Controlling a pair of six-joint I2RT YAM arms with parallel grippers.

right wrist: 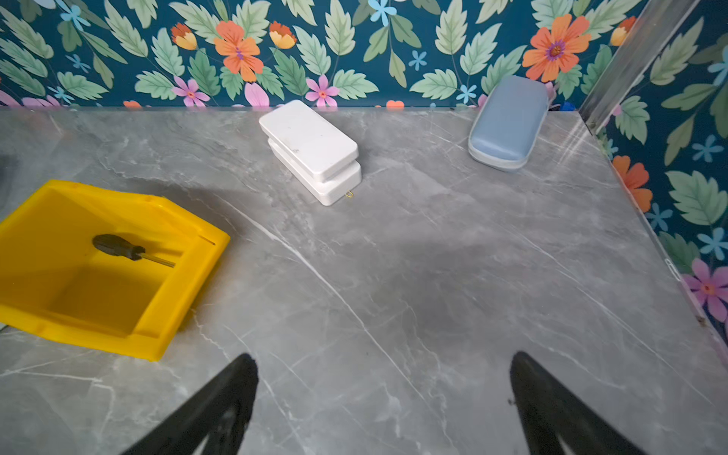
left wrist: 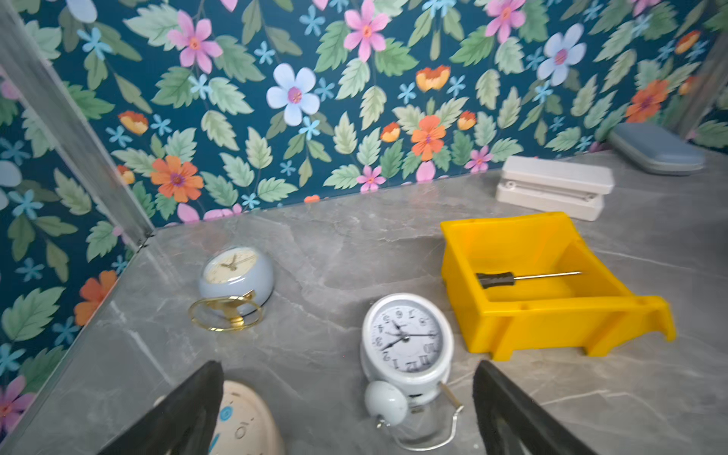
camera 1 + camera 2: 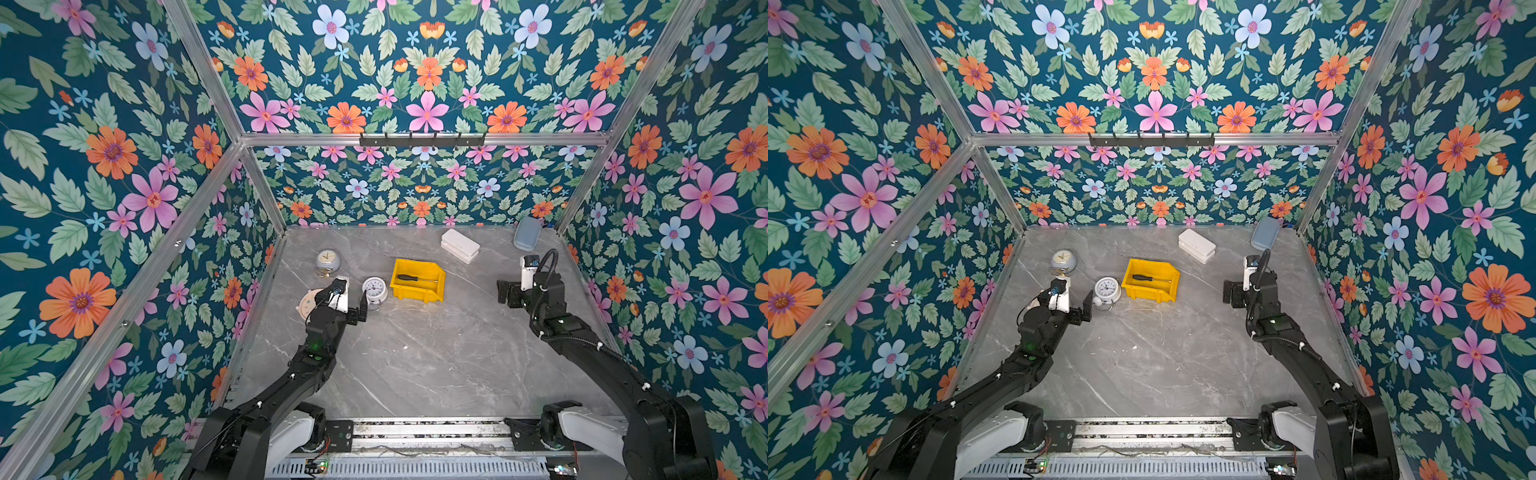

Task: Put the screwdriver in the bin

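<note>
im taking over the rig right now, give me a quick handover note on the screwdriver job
Left gripper: open, empty, beside the white alarm clock, to the left of the bin.
Right gripper: open, empty, over bare table to the right of the bin.
Screwdriver: lying inside the yellow bin, with nothing touching it.
Done: the screwdriver is in the bin.
Left: nothing for the task itself. Probably just pull both arms back.
</note>
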